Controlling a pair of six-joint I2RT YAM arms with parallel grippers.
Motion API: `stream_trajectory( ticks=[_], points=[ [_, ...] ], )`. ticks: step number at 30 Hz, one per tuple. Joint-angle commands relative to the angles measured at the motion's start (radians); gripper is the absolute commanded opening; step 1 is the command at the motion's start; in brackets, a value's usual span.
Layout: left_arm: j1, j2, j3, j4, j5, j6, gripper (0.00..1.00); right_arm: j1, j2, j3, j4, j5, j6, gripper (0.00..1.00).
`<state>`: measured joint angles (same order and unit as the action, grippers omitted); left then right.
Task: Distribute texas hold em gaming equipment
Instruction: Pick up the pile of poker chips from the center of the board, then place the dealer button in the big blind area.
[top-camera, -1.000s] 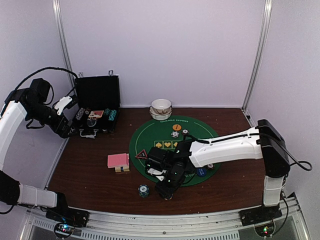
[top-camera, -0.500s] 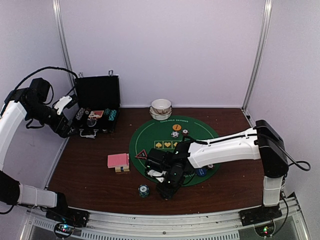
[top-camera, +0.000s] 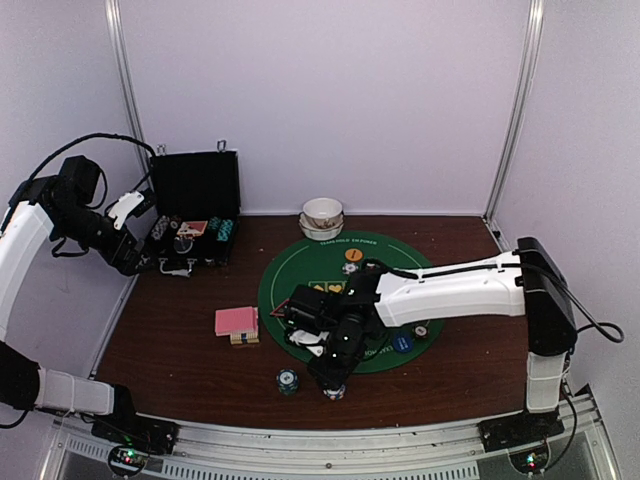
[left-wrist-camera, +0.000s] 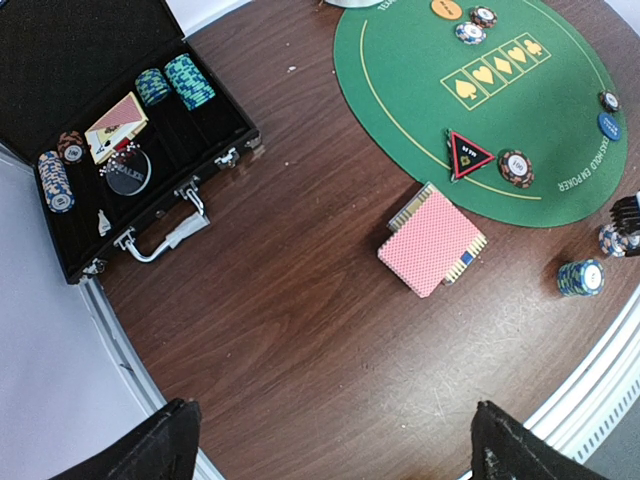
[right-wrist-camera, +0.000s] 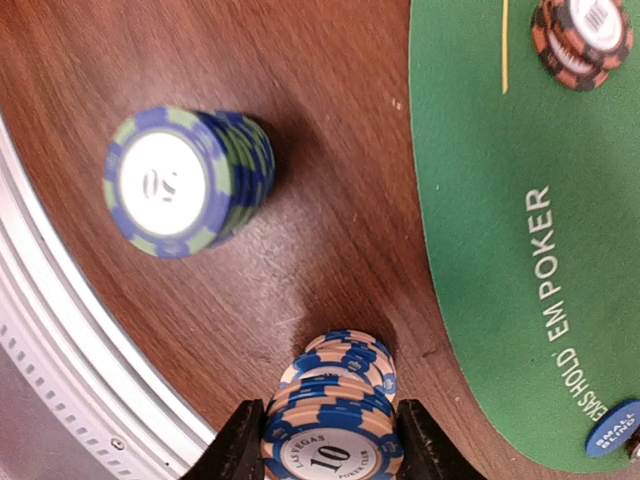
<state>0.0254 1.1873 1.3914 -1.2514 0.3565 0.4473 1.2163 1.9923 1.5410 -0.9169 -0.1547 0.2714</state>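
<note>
At the near edge of the table (top-camera: 180, 370), the right gripper (right-wrist-camera: 330, 450) is clamping a stack of blue-and-peach chips (right-wrist-camera: 338, 395), one finger (right-wrist-camera: 240, 445) pressing each side. The stack is standing upright over bare wood just off the green mat (right-wrist-camera: 470, 200), with its chips slightly staggered and its top reading 10. To its left and apart from it, a second stack (right-wrist-camera: 185, 180), blue and green and marked 20, is also standing upright. The numbers are readable only in the right wrist view.

Farther back, one deck of cards (left-wrist-camera: 432, 240) is lying pink side up on the wood, its long axis running roughly along the table's near edge. On the mat beyond, one triangle marker (left-wrist-camera: 468, 154) is pointing a corner at one brown chip (left-wrist-camera: 515, 167) just beside it. The left wrist view is showing the marker whole, while overhead the arm is covering part of it. One blue disc (left-wrist-camera: 609, 126) and one dark chip (left-wrist-camera: 609, 100) are lying to the right.

At the far side are one orange disc (left-wrist-camera: 446, 8) and two chips (left-wrist-camera: 470, 32). The open case (left-wrist-camera: 215, 130) is holding two teal stacks (left-wrist-camera: 190, 80). The left gripper (left-wrist-camera: 333, 445) is hanging high, its fingers spread wide and holding nothing. Bowls (top-camera: 322, 212) are sitting stacked at the back.
</note>
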Motion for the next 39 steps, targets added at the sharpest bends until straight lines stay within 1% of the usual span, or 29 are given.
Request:
stream_trajectory(
  ticks=[1, 5, 9, 14, 19, 22, 30, 39],
  points=[
    [0.007, -0.011, 0.024, -0.001, 0.013, 0.012, 0.98, 0.006, -0.022, 0.07, -0.063, 0.052, -0.027, 0.37],
    [0.008, -0.014, 0.024, -0.001, 0.01, 0.014, 0.97, -0.02, -0.02, 0.14, -0.101, 0.11, -0.033, 0.35],
    [0.008, -0.014, 0.024, -0.001, 0.016, 0.013, 0.98, -0.109, 0.019, 0.239, -0.1, 0.137, -0.03, 0.34],
    [0.007, -0.017, 0.023, -0.001, 0.018, 0.011, 0.98, -0.199, 0.166, 0.415, -0.098, 0.15, -0.017, 0.33],
    [0.007, -0.023, 0.023, -0.002, 0.013, 0.014, 0.98, -0.254, 0.321, 0.583, -0.091, 0.15, -0.009, 0.32],
    [0.007, -0.021, 0.021, -0.002, 0.019, 0.013, 0.98, -0.286, 0.393, 0.656, -0.081, 0.15, 0.01, 0.31],
    [0.007, -0.016, 0.02, -0.002, 0.02, 0.019, 0.98, -0.322, 0.529, 0.795, -0.069, 0.115, 0.043, 0.31],
    [0.008, -0.016, 0.012, -0.001, 0.017, 0.022, 0.98, -0.325, 0.596, 0.833, -0.06, 0.079, 0.067, 0.32]
  ],
)
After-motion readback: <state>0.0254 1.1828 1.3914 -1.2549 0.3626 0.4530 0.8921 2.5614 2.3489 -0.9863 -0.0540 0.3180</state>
